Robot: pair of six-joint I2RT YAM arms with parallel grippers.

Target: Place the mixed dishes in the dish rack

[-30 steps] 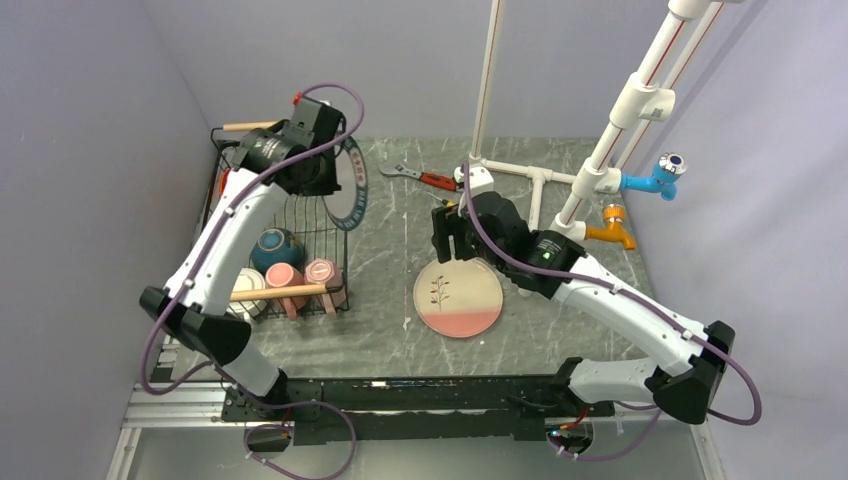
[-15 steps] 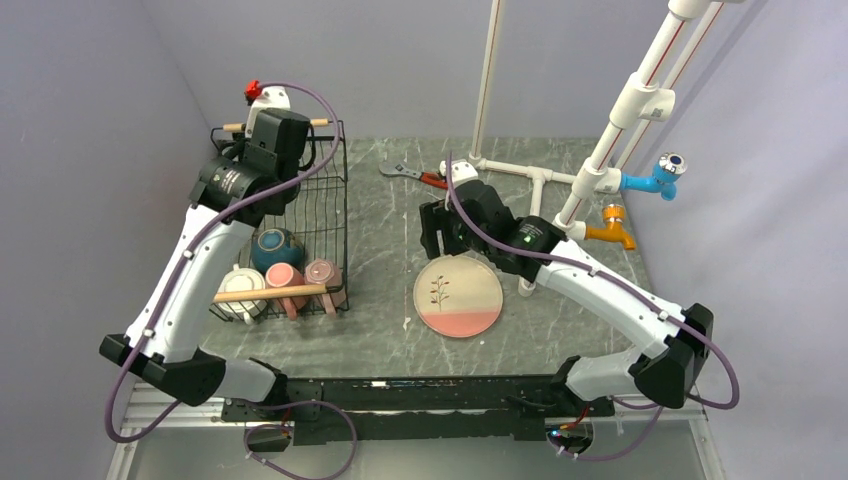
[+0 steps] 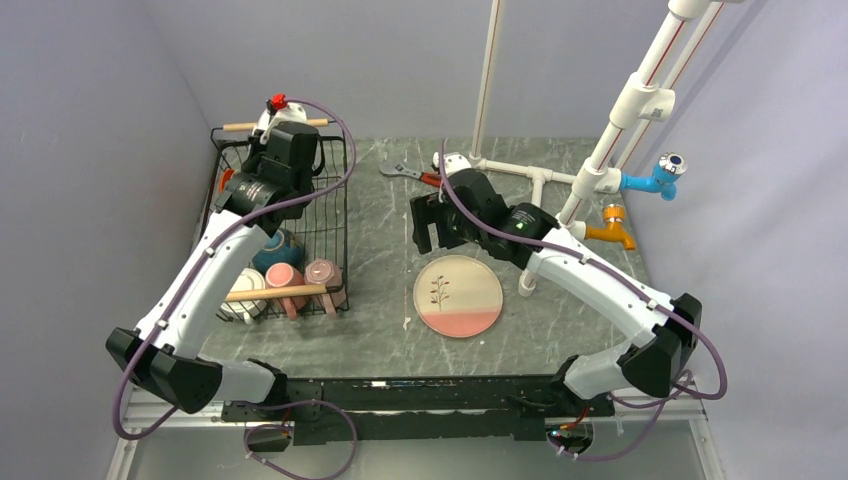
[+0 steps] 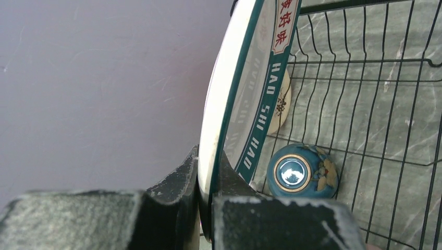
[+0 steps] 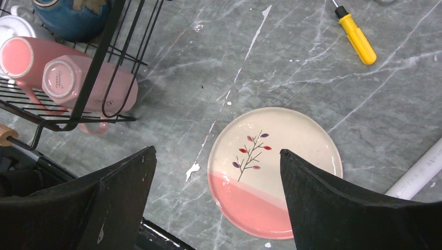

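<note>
1. We start with the lettered plate (image 4: pixel 263 104). It stands on edge, close to upright, and the left tool (image 4: pixel 206 182) is clenched on its rim, one finger on each face.
2. The left tool holds that plate above the far part of the dish rack (image 3: pixel 318 225), whose wire floor shows behind the plate. We cannot tell whether the rim touches the wires.
3. In the left wrist view, the teal bowl (image 4: pixel 302 172) lies upside down on the rack floor beyond the plate's lettered face, clear of the tool.
4. At the near end of the rack, a pink mug (image 5: pixel 88 83) and a second pink mug (image 5: pixel 21 54) stand upside down, side by side. The white mug (image 3: pixel 245 290) sits to their left, and a wooden handle (image 3: pixel 278 292) crosses over them.
5. The cream and pink plate (image 5: pixel 273 166) lies flat on the tabletop (image 3: pixel 380 330), to the right of the rack and apart from it.
6. The right tool (image 5: pixel 216 156) hovers over that plate's far edge, released, its fingers spread wide with nothing between them.
7. A yellow screwdriver (image 5: pixel 357 36) lies on the tabletop beyond the plate. Farther back are a wrench (image 3: pixel 415 175) and a white pipe frame (image 3: pixel 540 180).
</note>
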